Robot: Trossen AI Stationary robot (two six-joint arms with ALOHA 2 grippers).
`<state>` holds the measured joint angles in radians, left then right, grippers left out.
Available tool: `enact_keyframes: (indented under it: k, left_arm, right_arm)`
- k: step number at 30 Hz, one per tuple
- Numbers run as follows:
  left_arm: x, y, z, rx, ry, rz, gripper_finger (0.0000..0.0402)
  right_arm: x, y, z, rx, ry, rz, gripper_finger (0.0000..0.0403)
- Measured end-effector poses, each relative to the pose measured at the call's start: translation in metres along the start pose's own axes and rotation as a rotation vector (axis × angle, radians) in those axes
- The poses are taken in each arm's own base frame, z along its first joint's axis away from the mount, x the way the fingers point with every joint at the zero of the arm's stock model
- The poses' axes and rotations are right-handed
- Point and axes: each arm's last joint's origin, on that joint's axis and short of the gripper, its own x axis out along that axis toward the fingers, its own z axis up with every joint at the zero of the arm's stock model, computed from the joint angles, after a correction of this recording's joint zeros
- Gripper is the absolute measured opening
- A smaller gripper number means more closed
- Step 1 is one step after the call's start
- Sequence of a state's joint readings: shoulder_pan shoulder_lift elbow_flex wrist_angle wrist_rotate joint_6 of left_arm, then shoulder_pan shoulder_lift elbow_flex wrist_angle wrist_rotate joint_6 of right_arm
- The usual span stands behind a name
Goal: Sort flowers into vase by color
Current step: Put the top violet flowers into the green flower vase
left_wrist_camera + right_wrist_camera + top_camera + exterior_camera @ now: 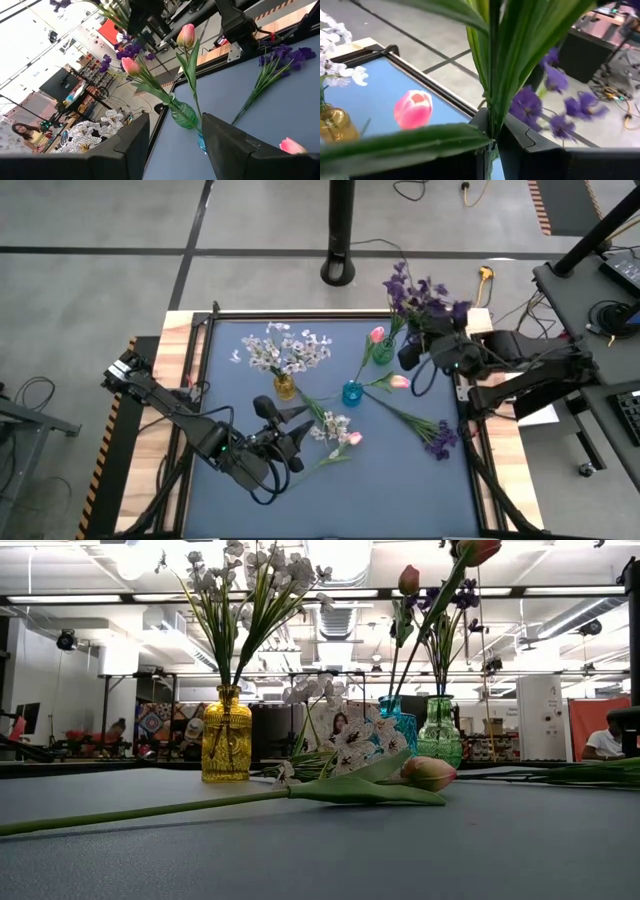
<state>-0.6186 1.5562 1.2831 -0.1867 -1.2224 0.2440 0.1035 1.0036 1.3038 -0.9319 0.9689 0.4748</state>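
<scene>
While the right gripper (425, 340) hangs over the far right part of the worktop (400, 480), its jaws are clenched on the green stems of a dark purple blossom spray (420, 295). In the right wrist view the stems (492, 70) run straight up from between the two dark fingers, with purple blossoms (545, 105) spreading beyond the worktop's edge. Just beside this gripper stands the green vase (383, 351), which carries purple blossoms.

Near the middle, the left gripper (285, 420) hovers with its jaws released and nothing between them. Close in front of it lie a white blossom spray (330, 426) and a pink tulip (353, 438), flat on the worktop. In the left wrist view the green vase (182, 114) shows through the gap between the fingers.

Behind the left gripper, the yellow vase (285, 387) holds a bunch of white sprays (285, 350). A small blue vase (352, 393) stands between the yellow and green ones, and another pink tulip (398, 381) leans out of it to the right. Another purple spray (440, 438) lies on the worktop toward the right edge, well apart from the left gripper. In the low view, a pink tulip (425, 773) with its long stem stretches across the foreground in front of all three vases.
</scene>
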Motion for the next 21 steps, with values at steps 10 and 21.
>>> enact_keyframes:
  k: [10, 21]
  left_arm:
    - [0.0, 0.0, 0.0, 0.001, 0.001, 0.0, 0.0164]
    - [0.0, 0.0, 0.0, 0.0, 0.001, 0.0, 0.0164]
  right_arm:
    - [0.025, -0.006, 0.009, -0.032, -0.034, 0.108, 0.0022]
    - [0.047, -0.013, -0.036, -0.026, -0.157, 0.173, 0.0022]
